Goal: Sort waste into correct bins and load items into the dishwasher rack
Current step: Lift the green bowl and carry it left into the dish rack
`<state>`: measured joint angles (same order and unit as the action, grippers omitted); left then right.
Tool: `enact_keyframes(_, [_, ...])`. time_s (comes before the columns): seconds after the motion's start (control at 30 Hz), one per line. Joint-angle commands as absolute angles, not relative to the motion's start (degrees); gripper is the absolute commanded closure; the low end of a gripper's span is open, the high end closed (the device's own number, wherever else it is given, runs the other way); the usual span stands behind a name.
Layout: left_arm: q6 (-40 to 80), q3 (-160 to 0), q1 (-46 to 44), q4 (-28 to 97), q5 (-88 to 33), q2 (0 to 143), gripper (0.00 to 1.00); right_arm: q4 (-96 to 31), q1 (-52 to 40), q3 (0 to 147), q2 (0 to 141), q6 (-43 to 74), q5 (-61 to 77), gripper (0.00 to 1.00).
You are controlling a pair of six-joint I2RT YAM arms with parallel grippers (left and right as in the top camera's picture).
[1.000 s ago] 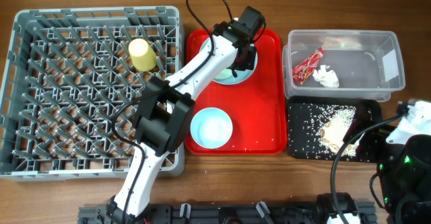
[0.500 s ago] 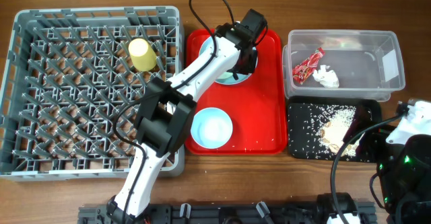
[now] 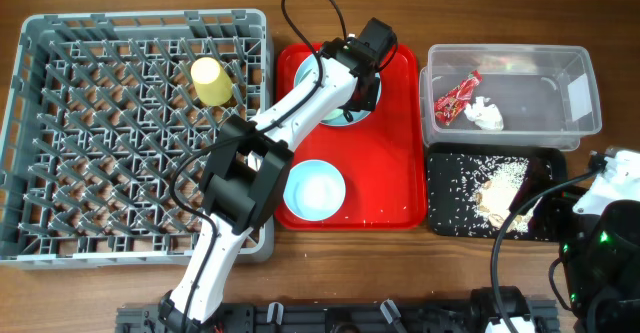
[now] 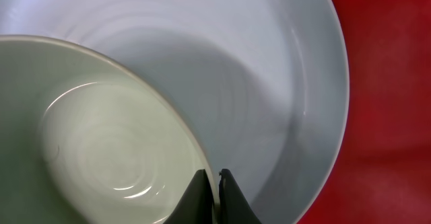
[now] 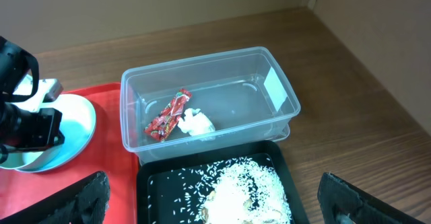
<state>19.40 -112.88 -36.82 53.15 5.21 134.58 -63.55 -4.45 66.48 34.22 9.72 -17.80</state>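
My left gripper [image 4: 217,177] is shut on the rim of a pale round plate [image 4: 101,136], which lies over a larger light-blue dish [image 4: 269,83]. Overhead, this gripper [image 3: 358,91] is at the back of the red tray [image 3: 395,153]. The light-blue bowl [image 3: 313,190] sits at the tray's front. The yellow-green cup [image 3: 210,80] stands in the grey rack [image 3: 140,18]. The clear tub [image 3: 540,103] holds the red wrapper [image 3: 457,95] and the white napkin [image 3: 485,114]. Rice [image 3: 500,188] lies in the black tray [image 3: 445,188]. My right gripper [image 5: 222,204] is open above that tray. Fork and spoon are out of view.
The rack fills the left half of the wooden table. The red tray lies between the rack and the two bins. My left arm stretches from the table's front edge across the rack's right corner. My right arm's base [image 3: 437,314] sits at the front right.
My left gripper has shifted very slightly toward the front of the red tray, still on the plate's rim. Nothing else has moved.
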Motion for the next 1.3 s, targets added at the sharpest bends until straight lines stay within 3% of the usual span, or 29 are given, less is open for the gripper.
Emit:
enact_keyframes(0.0, [19.7,-115.59,-36.12,54.39,5.3,132.29,0.96,-63.72,-4.64,66.85,34.17,9.02,-17.45,0.0])
enact_keyframes(0.33, [12.84,-127.94,-30.7,78.89,-7.46,105.82,0.96,-63.72,-4.64,66.85,34.17,9.02,-17.45,0.0])
enact_keyframes(0.5, [0.21,-127.83,-18.31,96.57,-22.9,96.38,0.96,-63.72,-4.64,66.85,34.17,9.04,-17.45,0.0])
enact_keyframes(0.67, [-6.0,-122.17,-6.83,96.53,-32.73,92.99,0.96,-63.72,-4.64,66.85,34.17,9.04,-17.45,0.0])
enact_keyframes(1.03, [-49.52,-82.83,10.9,95.13,-70.35,92.88,0.96,-63.72,-4.64,66.85,34.17,9.02,-17.45,0.01])
enact_keyframes(1.27, [-49.08,-68.82,25.23,89.6,-73.43,96.68,0.93,-63.72,-4.64,66.85,34.17,9.02,-17.45,0.0])
